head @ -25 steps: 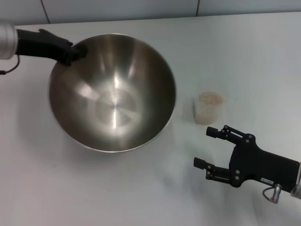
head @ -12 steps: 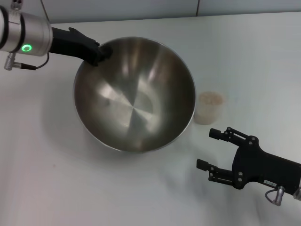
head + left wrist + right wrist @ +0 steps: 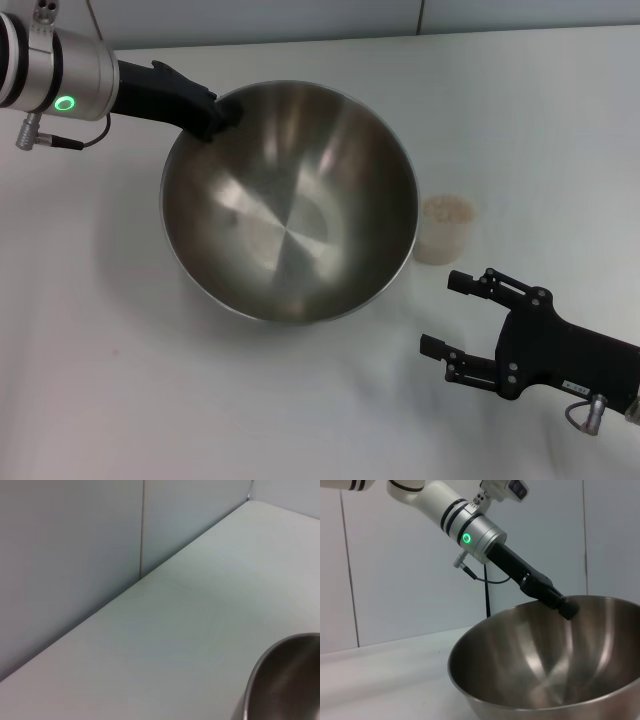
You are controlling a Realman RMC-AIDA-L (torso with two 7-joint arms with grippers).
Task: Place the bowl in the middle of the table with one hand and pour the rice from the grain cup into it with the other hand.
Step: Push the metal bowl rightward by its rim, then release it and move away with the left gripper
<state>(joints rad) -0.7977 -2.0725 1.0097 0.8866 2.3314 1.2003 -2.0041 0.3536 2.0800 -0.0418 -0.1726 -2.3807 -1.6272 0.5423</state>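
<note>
1. Head view shows the left gripper [image 3: 215, 115] closed on the far left rim of the bowl [image 3: 290, 200], holding it.
2. From this gripper, the bowl spreads toward the near right and sits on the table [image 3: 100, 380], tilted a little.
3. Inside, the bowl is shiny metal and has nothing in it.
4. The grain cup [image 3: 445, 230] stands upright just beside the right side of the bowl; I cannot tell if they touch.
5. The rice [image 3: 447, 210] fills the cup up to near the top.
6. The right gripper [image 3: 440, 315] hovers just near the cup, on the side of the robot, with its fingers wide apart and nothing between them.
7. Right wrist view shows the left gripper [image 3: 565, 607] on the bowl rim [image 3: 520, 612], seen from the side.
8. Left wrist view shows only a part of the bowl rim [image 3: 255, 672], the table and the grey wall [image 3: 70, 555] behind.
</note>
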